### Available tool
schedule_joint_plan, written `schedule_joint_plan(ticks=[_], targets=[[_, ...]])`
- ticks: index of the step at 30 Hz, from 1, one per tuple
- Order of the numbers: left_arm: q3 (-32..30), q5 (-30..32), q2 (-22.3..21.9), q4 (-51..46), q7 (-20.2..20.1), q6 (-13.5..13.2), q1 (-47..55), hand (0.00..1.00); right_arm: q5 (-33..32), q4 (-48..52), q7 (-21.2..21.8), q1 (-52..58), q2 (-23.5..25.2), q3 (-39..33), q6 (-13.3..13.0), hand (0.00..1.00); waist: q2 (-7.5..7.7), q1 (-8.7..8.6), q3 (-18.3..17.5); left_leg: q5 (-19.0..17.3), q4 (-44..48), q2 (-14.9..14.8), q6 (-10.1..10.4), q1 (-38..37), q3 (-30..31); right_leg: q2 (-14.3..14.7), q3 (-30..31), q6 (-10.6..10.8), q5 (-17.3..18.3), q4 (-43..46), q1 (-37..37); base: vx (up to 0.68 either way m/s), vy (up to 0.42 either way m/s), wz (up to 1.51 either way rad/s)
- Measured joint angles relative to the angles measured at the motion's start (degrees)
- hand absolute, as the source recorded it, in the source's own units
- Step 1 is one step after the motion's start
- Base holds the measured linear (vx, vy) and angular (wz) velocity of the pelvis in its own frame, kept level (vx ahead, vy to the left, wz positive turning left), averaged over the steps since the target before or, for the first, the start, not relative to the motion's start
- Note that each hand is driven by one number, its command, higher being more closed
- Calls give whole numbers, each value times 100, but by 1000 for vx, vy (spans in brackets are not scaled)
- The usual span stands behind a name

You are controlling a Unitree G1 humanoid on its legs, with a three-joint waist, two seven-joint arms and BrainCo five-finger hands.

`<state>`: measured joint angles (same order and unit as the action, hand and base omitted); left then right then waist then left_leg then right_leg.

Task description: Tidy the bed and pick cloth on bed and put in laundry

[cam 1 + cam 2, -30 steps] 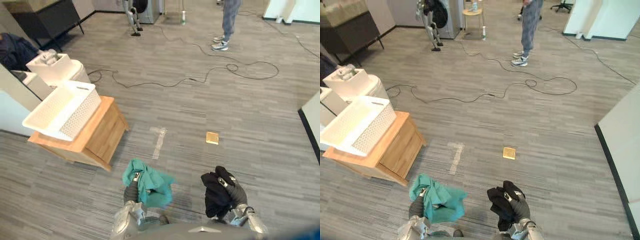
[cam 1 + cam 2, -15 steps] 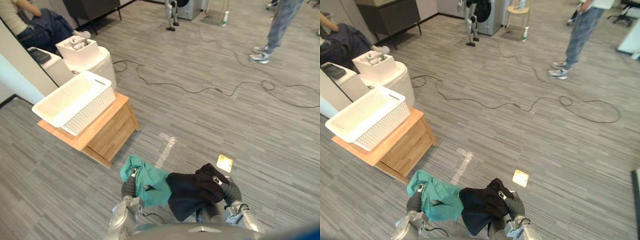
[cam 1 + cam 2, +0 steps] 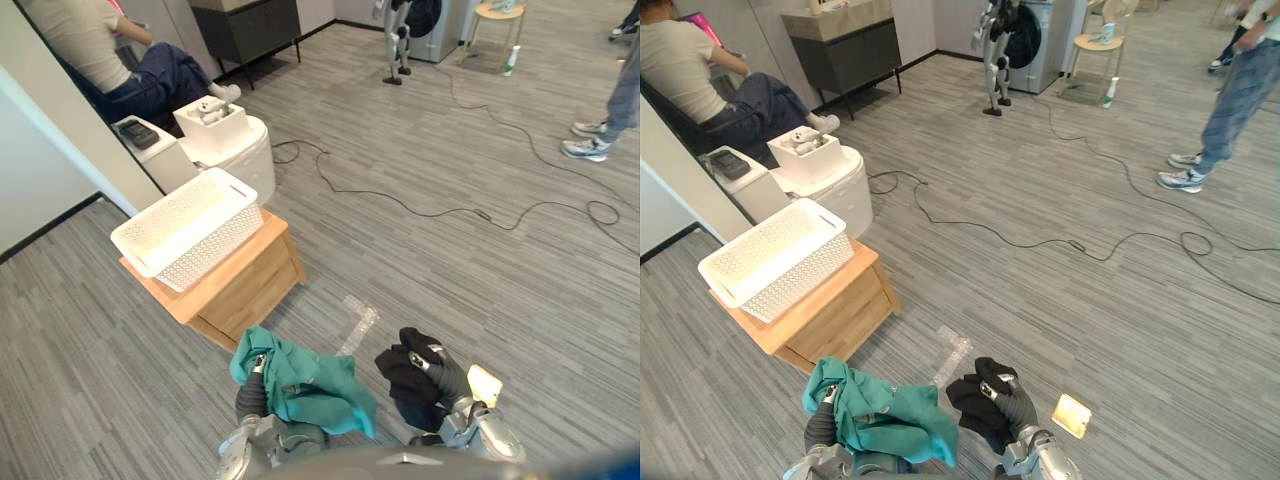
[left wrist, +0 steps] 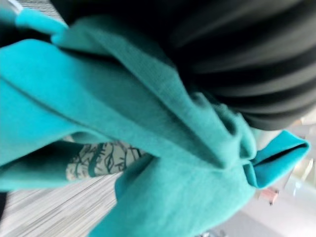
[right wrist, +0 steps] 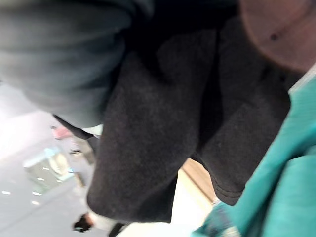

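Observation:
A teal cloth [image 3: 305,384] hangs bunched from my left hand [image 3: 251,392], whose fingers are curled round it low in the eye views. The same teal cloth [image 4: 163,163] drapes close before the left wrist camera. A black cloth [image 3: 410,375] is clutched in my right hand [image 3: 447,380] at the lower right, and the black cloth [image 5: 163,133] shows up close in the right wrist view. A white perforated laundry basket [image 3: 188,228] sits on a low wooden cabinet [image 3: 243,286] ahead and to my left.
A white round appliance [image 3: 230,148] stands behind the basket, with a seated person [image 3: 110,60] beyond it. Black cables [image 3: 440,205] trail over the grey floor. A person's legs [image 3: 1230,110] stand at the far right. A small tan plate [image 3: 1072,415] lies on the floor.
The camera has swung left, so the basket and cabinet now sit nearer the middle. The black cloth, spread out half a second ago, hangs bunched by my right hand again.

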<state>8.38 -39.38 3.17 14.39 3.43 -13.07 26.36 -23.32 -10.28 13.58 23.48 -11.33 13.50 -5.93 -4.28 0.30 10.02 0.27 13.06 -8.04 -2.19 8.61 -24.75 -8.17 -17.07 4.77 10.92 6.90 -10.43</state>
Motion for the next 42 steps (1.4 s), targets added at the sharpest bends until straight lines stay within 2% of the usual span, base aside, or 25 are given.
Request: schedule_joint_plan(ticks=[1,3,4,7,8,9,10,11,13,16,20,21,22,23,26,31,33,34,35,36,37,38,39,41,42], targets=[[-6,-6,17,13,125,-5,-46,100,47,-108,13,-3,32,85,42,100,233,31,-88,-37,-126,309,-120,-133,-167,-248,-45,101,37,-41,-125,378,197,36],[-75,-6,80,-9,176,-39,-144,100,92,-22,100,-82,84,91,23,100,421,64,-48,-217,-75,493,-125,-82,-177,-413,-144,168,62,-195,-221,321,160,32],[-131,-10,71,-4,194,-40,-206,100,111,-32,138,-232,142,73,1,100,507,83,2,-383,95,525,-227,-1,-219,-479,-169,251,15,-275,-248,314,151,17],[-173,-58,16,2,191,-42,-266,100,114,-85,150,-406,176,78,-32,100,552,88,9,-792,270,675,-335,-136,-304,-713,-226,492,30,59,-377,211,119,18],[-179,-46,5,42,170,-41,-303,100,120,-199,138,-503,175,90,-31,100,574,92,19,-880,128,870,-316,-398,-232,-941,-230,682,158,807,-299,213,149,41],[-180,-32,5,41,143,-37,-301,100,141,-278,101,-524,173,76,-31,100,567,71,9,-911,-49,1030,-298,-596,-73,-1145,-226,669,181,1642,-86,271,187,60],[-212,51,49,12,118,-40,-304,100,212,-349,63,-517,202,91,-31,100,622,72,-19,-923,-282,1257,-330,-873,151,-1474,-63,444,-15,2959,419,262,146,90],[-238,83,150,14,118,-34,-335,100,228,-489,-17,-530,266,97,-31,100,654,29,-30,-923,-352,1371,-514,-1037,416,-1594,222,367,18,4027,879,262,117,96],[-243,83,262,13,131,-26,-403,100,348,-623,-118,-536,470,114,-28,100,630,-29,-20,-961,-397,1392,-564,-1269,908,-1380,349,241,349,4568,1258,276,45,117],[-286,73,424,13,142,64,-529,100,444,-627,-270,-546,628,221,-30,100,624,-108,-39,-997,-582,1398,-517,-1593,1627,-963,417,3,599,4088,1779,295,-40,136],[-287,73,462,54,117,311,-550,100,429,-542,-495,-558,628,248,-27,100,587,-177,-67,-1088,-571,1257,-321,-1799,2405,-335,878,4,468,2426,2119,301,-167,116],[-287,75,444,57,94,371,-548,100,425,-555,-548,-566,630,258,-9,100,578,-230,-62,-1146,-547,1159,-212,-1867,2563,-117,1123,-38,138,1673,2118,360,-262,82],[-286,81,438,59,54,379,-518,100,423,-559,-586,-558,637,294,-9,100,596,-227,-64,-1241,-480,1111,-54,-1852,2553,-13,1323,-51,-330,1086,2077,411,-330,96],[-283,89,452,105,-3,378,-449,100,410,-596,-666,-544,678,362,-13,100,667,-252,-86,-1369,-422,1021,141,-1890,2468,39,1359,-29,-1040,846,1903,321,-277,63],[-168,298,164,213,-123,372,-412,100,345,-661,-817,-606,622,383,-24,100,362,-242,-15,-1437,-533,553,353,-2027,1796,323,1187,-272,-863,901,1763,225,-197,35],[-121,298,0,213,-313,254,-309,100,319,-526,-891,-545,642,478,-136,100,430,-184,-7,-1445,-408,292,533,-2163,1419,444,997,-329,-253,1211,1604,92,-150,22],[-122,298,-9,202,-309,238,-265,100,322,-461,-844,-508,681,525,-134,100,492,-83,6,-1450,638,235,543,-1756,1268,439,1005,-333,-248,1012,1464,10,-107,-9],[-118,297,-76,131,-308,238,-229,100,327,-312,-790,-424,638,536,-132,100,399,-73,2,-1380,1543,35,514,-1308,1219,538,982,-335,-249,652,1251,71,-91,-9],[-131,296,-126,56,-306,238,-204,100,331,-181,-753,-362,601,544,-133,100,293,-48,-19,-1112,2124,-208,434,-966,1112,661,987,-357,-243,147,959,158,-71,-14],[-144,296,-170,-16,-306,228,-191,100,332,-142,-743,-370,609,545,-134,100,292,13,-34,-961,2290,-273,461,-882,1016,659,992,-479,-253,229,923,181,18,-20],[-189,294,-61,-143,-307,196,-190,100,330,-37,-718,-363,681,556,-143,100,454,69,27,-903,2604,-245,512,-747,841,478,1011,-548,-373,163,879,118,28,-17],[-185,296,-36,-143,-307,197,-202,100,331,-23,-705,-359,681,597,-146,100,522,69,44,-1060,2442,-251,472,-786,793,451,1002,-531,-459,144,852,59,33,1],[-120,296,-45,-144,-308,197,-244,100,330,-24,-709,-378,644,581,-147,100,462,54,3,-1284,1760,-264,387,-898,768,444,971,-558,-552,141,793,8,40,12],[58,298,-61,-163,-311,198,-277,100,331,-22,-726,-401,519,558,-134,100,312,29,-103,-1222,477,-306,354,-1109,583,467,794,-464,-516,135,785,31,107,18],[122,298,-64,-151,-313,218,-309,100,332,-59,-761,-448,473,546,-105,100,260,27,-133,-995,68,-291,503,-1188,643,463,792,-334,-507,159,752,120,161,18]])
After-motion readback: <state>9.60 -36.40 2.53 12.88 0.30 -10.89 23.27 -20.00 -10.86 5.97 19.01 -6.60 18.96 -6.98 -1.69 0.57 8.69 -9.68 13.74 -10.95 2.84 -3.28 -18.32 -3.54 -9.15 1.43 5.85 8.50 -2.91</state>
